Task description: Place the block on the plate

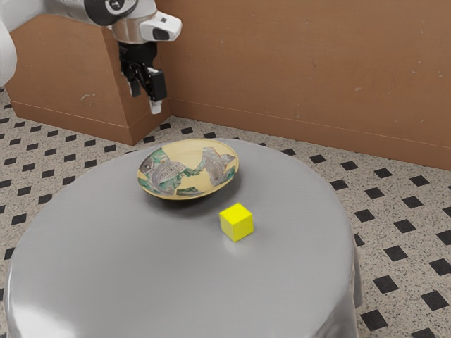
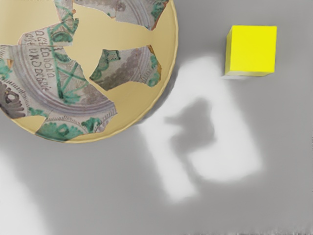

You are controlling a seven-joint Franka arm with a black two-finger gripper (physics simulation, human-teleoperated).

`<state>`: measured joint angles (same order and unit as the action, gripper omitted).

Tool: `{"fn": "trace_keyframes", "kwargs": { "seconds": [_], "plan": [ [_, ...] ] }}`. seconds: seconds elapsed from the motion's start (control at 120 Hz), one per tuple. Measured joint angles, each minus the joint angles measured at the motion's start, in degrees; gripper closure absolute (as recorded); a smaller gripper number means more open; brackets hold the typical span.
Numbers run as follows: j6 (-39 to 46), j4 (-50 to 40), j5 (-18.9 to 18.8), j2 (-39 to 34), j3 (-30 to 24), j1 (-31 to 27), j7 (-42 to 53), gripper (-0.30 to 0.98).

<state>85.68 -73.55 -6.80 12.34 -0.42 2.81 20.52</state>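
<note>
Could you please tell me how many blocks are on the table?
1. The yellow block sits on the table, beside the plate and not touching it. A small one behind the plate could be hidden.

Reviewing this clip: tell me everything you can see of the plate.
The plate is round and shallow, with a slightly raised rim. It looks like glazed ceramic: a pale yellow ground carries jagged, fragment-like patches in green and purplish grey, some with letter-like marks. It sits face up on the grey table, which it touches, and has a dark shadow under its edge. It holds nothing; the yellow block stands beside it, apart from its rim. The gripper is clear of it.
</note>
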Motion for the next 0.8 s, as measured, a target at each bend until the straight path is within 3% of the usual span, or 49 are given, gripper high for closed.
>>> {"fn": "trace_keyframes", "kwargs": {
  "seconds": [0.483,0.8],
  "plan": [
    [-0.3,-4.5,-0.1,5.2,-1.9,7.0,6.3,0.0],
    [4.4,-8.2,6.2,10.0,-3.9,8.2,8.1,0.0]
  ]
}}
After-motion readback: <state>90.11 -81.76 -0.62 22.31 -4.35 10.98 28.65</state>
